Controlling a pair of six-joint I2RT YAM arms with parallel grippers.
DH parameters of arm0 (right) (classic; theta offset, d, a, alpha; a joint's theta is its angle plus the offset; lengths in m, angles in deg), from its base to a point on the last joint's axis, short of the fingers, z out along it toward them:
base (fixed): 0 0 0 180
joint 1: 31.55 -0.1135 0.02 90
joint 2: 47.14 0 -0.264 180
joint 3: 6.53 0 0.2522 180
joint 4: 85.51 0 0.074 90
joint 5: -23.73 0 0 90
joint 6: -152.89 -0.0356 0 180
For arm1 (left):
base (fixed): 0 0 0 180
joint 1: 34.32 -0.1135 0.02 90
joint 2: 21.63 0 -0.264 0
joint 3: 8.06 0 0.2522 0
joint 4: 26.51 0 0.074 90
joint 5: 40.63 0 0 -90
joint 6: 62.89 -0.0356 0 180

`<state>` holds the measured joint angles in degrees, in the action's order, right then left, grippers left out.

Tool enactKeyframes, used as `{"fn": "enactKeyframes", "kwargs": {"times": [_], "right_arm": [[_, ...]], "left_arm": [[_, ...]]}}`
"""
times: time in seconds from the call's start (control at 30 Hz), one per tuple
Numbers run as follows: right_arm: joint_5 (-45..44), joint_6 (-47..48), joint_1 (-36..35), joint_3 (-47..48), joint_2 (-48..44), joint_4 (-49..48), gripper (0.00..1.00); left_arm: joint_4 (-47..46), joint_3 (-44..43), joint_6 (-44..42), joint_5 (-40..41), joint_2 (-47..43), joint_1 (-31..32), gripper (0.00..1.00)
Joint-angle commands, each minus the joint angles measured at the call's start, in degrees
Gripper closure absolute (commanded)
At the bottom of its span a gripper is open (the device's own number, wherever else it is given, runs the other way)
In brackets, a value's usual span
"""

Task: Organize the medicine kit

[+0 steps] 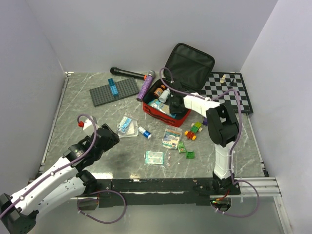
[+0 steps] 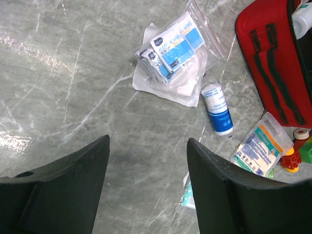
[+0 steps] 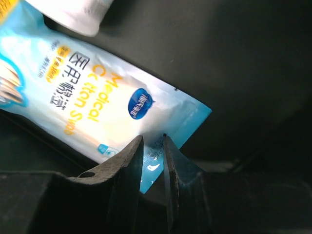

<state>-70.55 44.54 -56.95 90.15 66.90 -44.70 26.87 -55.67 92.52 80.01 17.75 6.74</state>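
Note:
The red medicine kit (image 1: 163, 111) lies open at the table's middle back, with its black lid (image 1: 189, 62) raised. Bottles (image 1: 161, 91) and a light blue packet stand in it. My right gripper (image 1: 174, 104) is down inside the kit. In the right wrist view its jaws (image 3: 152, 146) are closed to a narrow gap on the corner of a blue and white cotton swab packet (image 3: 97, 107) that rests against the black lining. My left gripper (image 2: 148, 146) is open and empty over bare table, short of a bag of wipes (image 2: 173, 53) and a blue and white roll (image 2: 218, 108).
Loose packets (image 1: 171, 137) (image 1: 154, 157), the bag of wipes (image 1: 126, 125) and the small roll (image 1: 145, 132) lie in front of the kit, with toy bricks (image 1: 194, 131) to its right. A grey baseplate (image 1: 114, 90), a microphone (image 1: 127, 72), a purple tube (image 1: 146, 86) and a chessboard (image 1: 229, 90) lie at the back.

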Motion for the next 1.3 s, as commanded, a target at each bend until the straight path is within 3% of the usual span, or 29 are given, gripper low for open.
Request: {"fn": "enactKeyframes", "kwargs": {"times": [0.0,0.23,0.47,0.57,0.7,0.87,0.93,1.03,1.27], "right_arm": [[3.8,0.9,-0.6,3.7,1.8,1.2,0.7],[4.6,0.4,-1.8,3.5,-0.6,-0.2,0.67],[-3.8,-1.1,-1.9,1.1,-13.7,0.0,0.37],[-4.1,-0.4,-3.5,-1.7,-20.5,-2.5,0.33],[-1.2,6.1,-10.8,-4.9,-25.1,-5.4,0.33],[3.7,13.9,-21.3,-5.9,-19.7,-2.9,0.32],[3.5,14.2,-23.5,-5.8,-16.7,-1.0,0.26],[2.1,13.5,-25.4,-6.4,-13.8,-0.9,0.18],[0.5,12.6,-25.8,-3.4,-6.2,0.6,0.17]], "left_arm": [[-2.1,-1.9,-0.1,-0.7,0.0,-0.1,0.31],[-1.6,-1.8,0.1,-0.7,-0.6,-0.1,0.31],[-1.7,-2.4,0.1,-0.4,-2.0,0.0,0.3],[-2.3,-2.2,0.0,-0.5,-2.9,-0.1,0.3],[-3.0,-1.8,0.1,-0.9,-3.1,-0.1,0.3],[-3.1,-1.5,0.2,-2.1,-2.7,-0.1,0.3],[-2.5,-1.3,0.4,-2.2,-3.2,0.0,0.3],[-1.8,-0.7,0.6,-1.9,-4.8,0.0,0.3],[-0.9,0.0,0.4,-1.0,-8.0,0.0,0.29]]}}
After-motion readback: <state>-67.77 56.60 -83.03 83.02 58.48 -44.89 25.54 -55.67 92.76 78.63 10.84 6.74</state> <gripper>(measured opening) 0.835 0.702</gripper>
